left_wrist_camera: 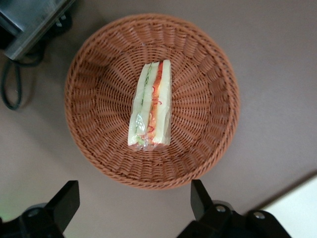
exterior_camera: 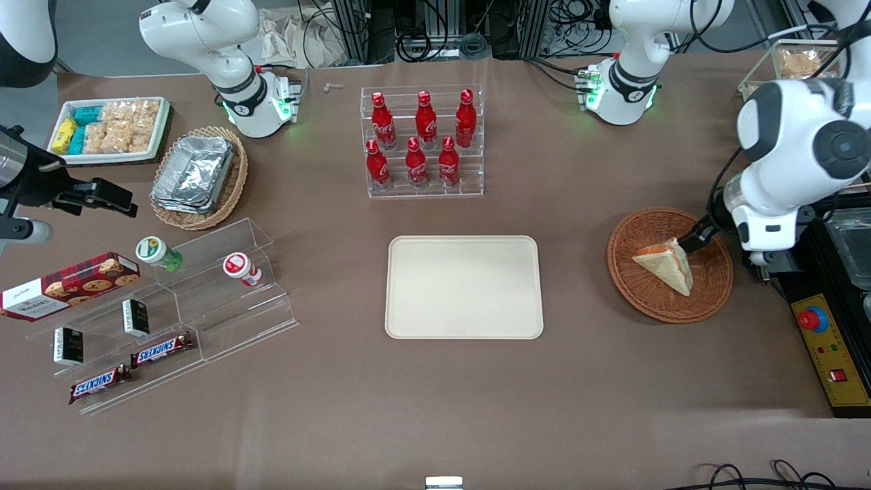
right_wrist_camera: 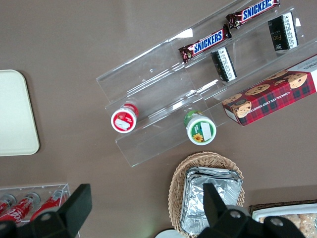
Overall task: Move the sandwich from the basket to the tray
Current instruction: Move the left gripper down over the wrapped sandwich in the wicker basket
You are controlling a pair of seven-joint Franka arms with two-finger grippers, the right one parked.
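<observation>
The sandwich (exterior_camera: 667,264) lies in the round reddish-brown basket (exterior_camera: 708,299) toward the working arm's end of the table. It is a pale bread wedge in clear wrap, with its red-orange and green cut edge facing up in the left wrist view (left_wrist_camera: 151,104). My left gripper (exterior_camera: 695,239) hangs above the basket (left_wrist_camera: 99,79), over its rim beside the sandwich. Its fingers are spread wide and hold nothing (left_wrist_camera: 133,191). The cream-beige tray (exterior_camera: 464,286) lies bare at the table's middle; a corner of it shows in the left wrist view (left_wrist_camera: 297,208).
A black control box with a red button (exterior_camera: 833,340) stands close beside the basket at the working arm's end. A clear rack of red bottles (exterior_camera: 423,139) stands farther from the camera than the tray. A tan basket of foil trays (exterior_camera: 197,177) and acrylic snack shelves (exterior_camera: 170,306) lie toward the parked arm's end.
</observation>
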